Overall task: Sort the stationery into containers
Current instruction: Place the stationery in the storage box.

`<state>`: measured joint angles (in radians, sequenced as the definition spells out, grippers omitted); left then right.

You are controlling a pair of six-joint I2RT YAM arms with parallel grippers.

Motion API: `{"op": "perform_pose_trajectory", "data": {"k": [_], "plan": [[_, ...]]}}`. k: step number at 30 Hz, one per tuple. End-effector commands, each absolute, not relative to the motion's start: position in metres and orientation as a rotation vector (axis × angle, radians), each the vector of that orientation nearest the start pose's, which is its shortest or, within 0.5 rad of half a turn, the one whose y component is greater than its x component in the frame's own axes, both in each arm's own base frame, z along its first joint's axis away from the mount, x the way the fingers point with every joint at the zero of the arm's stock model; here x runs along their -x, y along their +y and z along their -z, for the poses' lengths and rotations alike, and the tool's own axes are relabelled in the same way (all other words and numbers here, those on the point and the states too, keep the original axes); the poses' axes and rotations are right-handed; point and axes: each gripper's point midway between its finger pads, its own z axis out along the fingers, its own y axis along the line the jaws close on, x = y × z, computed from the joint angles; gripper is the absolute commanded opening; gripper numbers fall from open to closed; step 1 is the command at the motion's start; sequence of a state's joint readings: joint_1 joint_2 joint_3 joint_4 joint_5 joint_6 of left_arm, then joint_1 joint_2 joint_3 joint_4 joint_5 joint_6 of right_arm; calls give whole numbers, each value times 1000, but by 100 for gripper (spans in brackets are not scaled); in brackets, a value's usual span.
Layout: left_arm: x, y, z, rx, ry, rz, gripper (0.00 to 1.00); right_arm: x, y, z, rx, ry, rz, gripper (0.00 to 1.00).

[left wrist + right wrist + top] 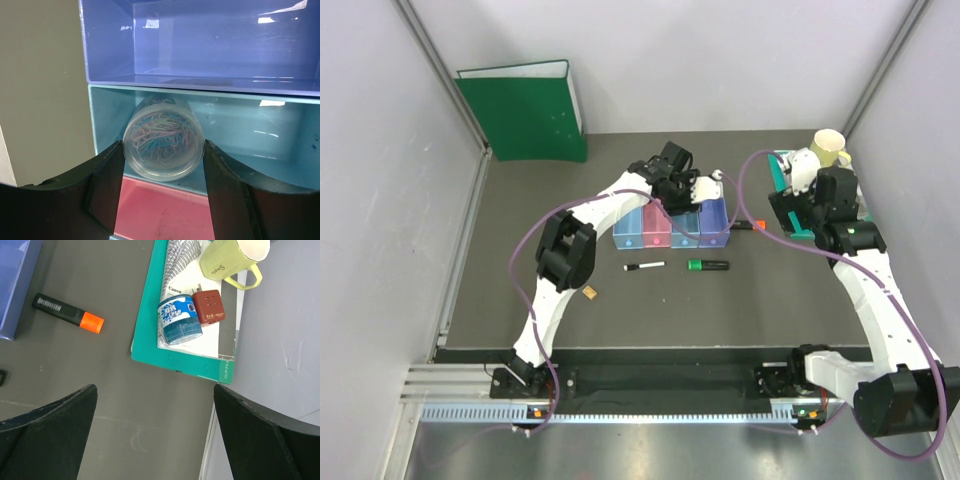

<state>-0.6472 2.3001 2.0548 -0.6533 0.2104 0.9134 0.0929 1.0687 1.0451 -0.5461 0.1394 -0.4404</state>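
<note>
My left gripper is opening around a clear round jar of coloured paper clips, letting it go over the light blue bin, between the purple bin and the pink bin. The row of bins stands mid-table. A white pen with a black cap, a green-capped highlighter and a tiny tan square lie in front of it. An orange-capped highlighter lies right of the bins. My right gripper is open and empty over the table near the teal tray.
The teal tray holds a blue round jar, a red cube and paper. A cream mug stands at its far end. A big green binder leans at the back left. Walls close in both sides.
</note>
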Motion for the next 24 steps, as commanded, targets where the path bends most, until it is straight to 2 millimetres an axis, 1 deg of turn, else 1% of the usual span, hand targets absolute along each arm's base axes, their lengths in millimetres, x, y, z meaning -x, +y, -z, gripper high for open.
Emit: {"op": "perform_pose_trajectory", "data": {"k": [1,3,5,7,8,11,14,17,18,20,21,23,24], "plan": [[-479,-360,-116,-1729,1611,76,65,-329,-9,-248,447,2042,325,99],[-481,-359,-118,-1720,1606,66,70,-329,-9,-248,448,2042,324,100],[-482,-359,-120,-1709,1600,56,72,-329,-9,-249,449,2039,323,100],[-484,-358,-121,-1700,1600,45,80,-328,-8,-248,450,2040,319,100],[-485,-358,-122,-1693,1601,40,81,-328,-8,-249,450,2038,317,100],[-486,-357,-125,-1683,1596,32,82,-326,-8,-249,451,2039,315,100],[-488,-355,-134,-1656,1589,10,82,-325,-7,-249,453,2037,312,100],[-483,-355,-154,-1620,1588,35,82,-323,-7,-247,480,2037,315,99],[-476,-354,-168,-1604,1588,50,82,-322,-5,-245,496,2039,308,100],[-467,-352,-186,-1583,1584,77,82,-319,-3,-235,543,2061,299,99],[-457,-349,-202,-1561,1582,99,82,-319,-2,-233,555,2064,294,100],[-444,-344,-218,-1539,1577,123,82,-316,2,-221,622,2091,273,100],[-431,-337,-232,-1515,1580,140,83,-315,3,-218,644,2094,265,100]]}}
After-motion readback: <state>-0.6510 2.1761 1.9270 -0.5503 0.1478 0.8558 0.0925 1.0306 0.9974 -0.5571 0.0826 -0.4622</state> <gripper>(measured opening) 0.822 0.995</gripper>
